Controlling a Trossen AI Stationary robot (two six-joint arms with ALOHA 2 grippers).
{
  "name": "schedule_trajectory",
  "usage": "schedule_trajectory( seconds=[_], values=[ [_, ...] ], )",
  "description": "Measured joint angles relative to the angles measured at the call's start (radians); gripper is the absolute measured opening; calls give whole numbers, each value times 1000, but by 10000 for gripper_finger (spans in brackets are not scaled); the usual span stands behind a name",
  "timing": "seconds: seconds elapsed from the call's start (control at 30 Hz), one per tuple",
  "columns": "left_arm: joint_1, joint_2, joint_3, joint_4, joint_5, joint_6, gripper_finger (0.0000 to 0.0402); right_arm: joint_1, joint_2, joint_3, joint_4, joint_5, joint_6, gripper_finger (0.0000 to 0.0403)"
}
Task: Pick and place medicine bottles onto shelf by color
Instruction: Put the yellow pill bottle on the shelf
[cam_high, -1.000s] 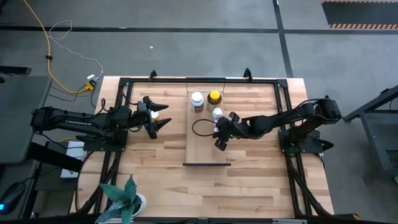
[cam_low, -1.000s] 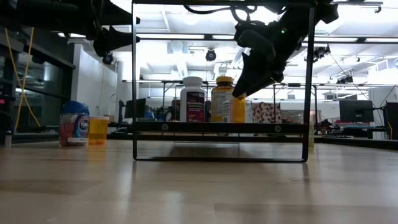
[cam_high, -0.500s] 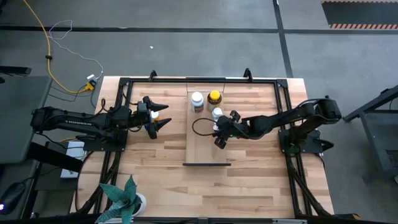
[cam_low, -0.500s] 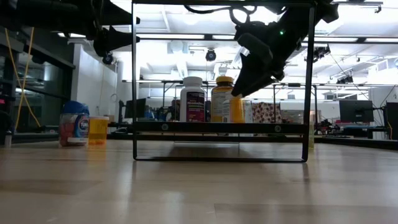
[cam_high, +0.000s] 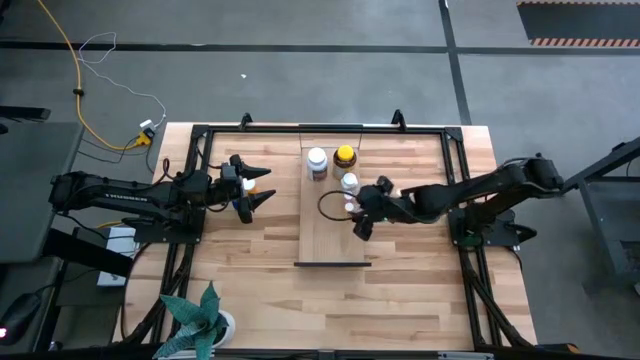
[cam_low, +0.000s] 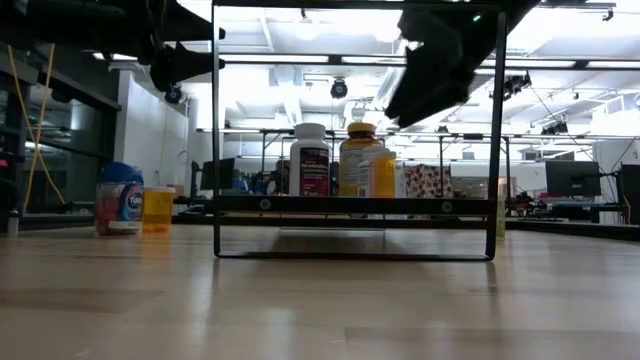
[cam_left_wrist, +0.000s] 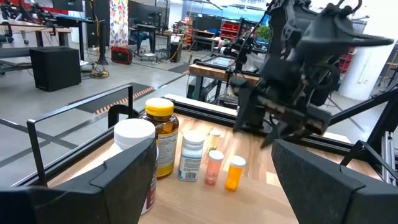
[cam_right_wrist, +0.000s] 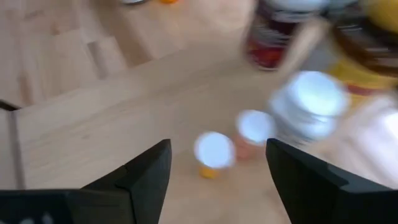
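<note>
Planked wood makes up the bench, framed by black rails, with the shelf lying along its middle. On the shelf's far end stand a white-capped bottle, an amber bottle with yellow cap, a smaller white bottle and two tiny orange bottles.

Right jaws hang over the shelf, spread apart and empty; the tiny orange bottles stand upright just ahead of and below them, between the two fingers' lines in the right wrist view. Left jaws hover above the bench, also apart and holding nothing, with one small orange-and-white bottle right under them. A blue-capped bottle and an orange one still sit off the shelf, on the left arm's side, so I judge that arm the nearer for them, reaching downward.
</note>
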Motion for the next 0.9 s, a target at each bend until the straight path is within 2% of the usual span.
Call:
schedule_trajectory(
  seconds=[0.13,0.23,0.33,0.43,0.53,0.7,0.9],
  values=[
    [0,0,0,-4,0,0,310,59,-48,0,-208,230,167,254],
    [0,0,0,-8,0,0,310,67,-62,0,-432,346,423,254],
    [0,0,0,-8,0,0,310,33,-60,-16,-618,338,698,254],
    [0,0,0,-8,0,-2,310,-27,-57,-66,-668,271,837,254],
    [0,0,0,-8,0,-9,310,-101,-57,-126,-608,196,842,254],
    [0,0,0,-8,0,-9,310,-196,-57,-189,-501,135,774,254],
    [0,0,0,-8,0,-9,310,-224,-57,-212,-384,93,700,254]
  ],
)
